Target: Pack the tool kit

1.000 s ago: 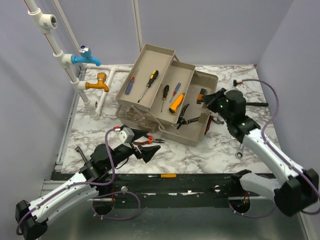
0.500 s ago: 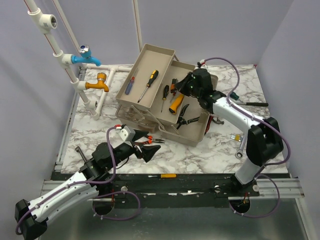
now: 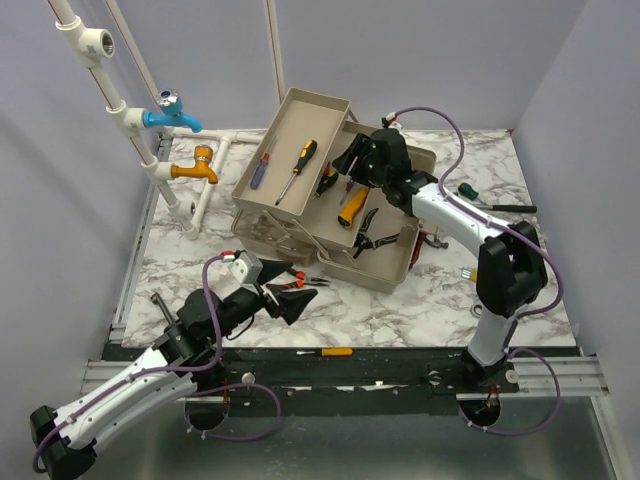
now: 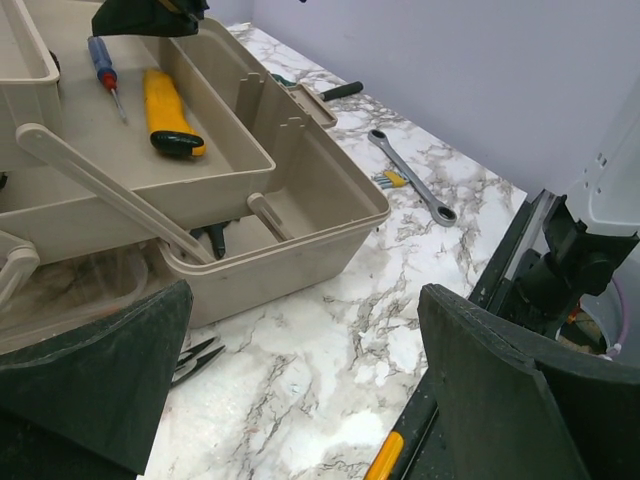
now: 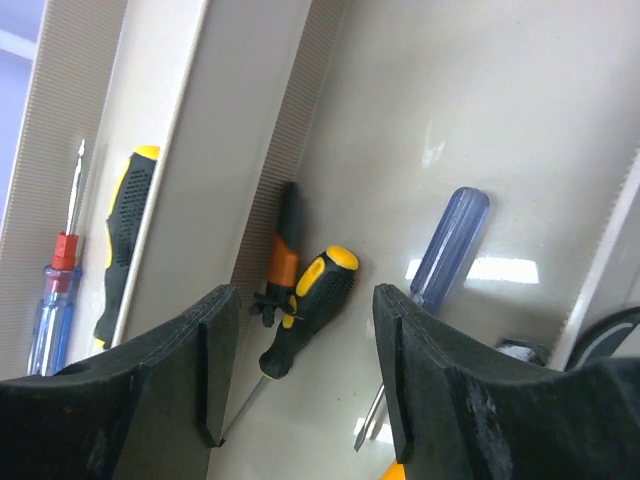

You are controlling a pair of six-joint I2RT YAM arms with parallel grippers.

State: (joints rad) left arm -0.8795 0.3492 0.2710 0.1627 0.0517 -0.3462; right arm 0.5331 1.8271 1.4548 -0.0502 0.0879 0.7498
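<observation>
The beige toolbox [image 3: 385, 262] stands open mid-table with its fold-out trays spread. My right gripper [image 3: 346, 160] hangs open over the middle tray [image 5: 480, 120]. Below its jaws [image 5: 305, 380] lie a yellow-and-black screwdriver [image 5: 308, 305], an orange-and-black tool [image 5: 283, 262] and a blue-handled screwdriver [image 5: 448, 245], none of them gripped. My left gripper [image 3: 290, 300] is wide open and well above the marble in front of the box [image 4: 305, 390], empty. Orange-handled pliers [image 4: 195, 358] lie beyond its left finger.
White pipes with a blue tap [image 3: 170, 115] and an orange tap [image 3: 195, 168] stand at the back left. A wrench [image 4: 410, 180] and a green-handled screwdriver [image 3: 490, 200] lie on the table right of the box. A yellow utility knife [image 4: 170, 115] rests in the middle tray.
My right arm swung left from over the box's right compartment to over the middle tray. Its jaws have opened, and the orange-and-black tool it carried now lies in the tray. The left arm barely moved.
</observation>
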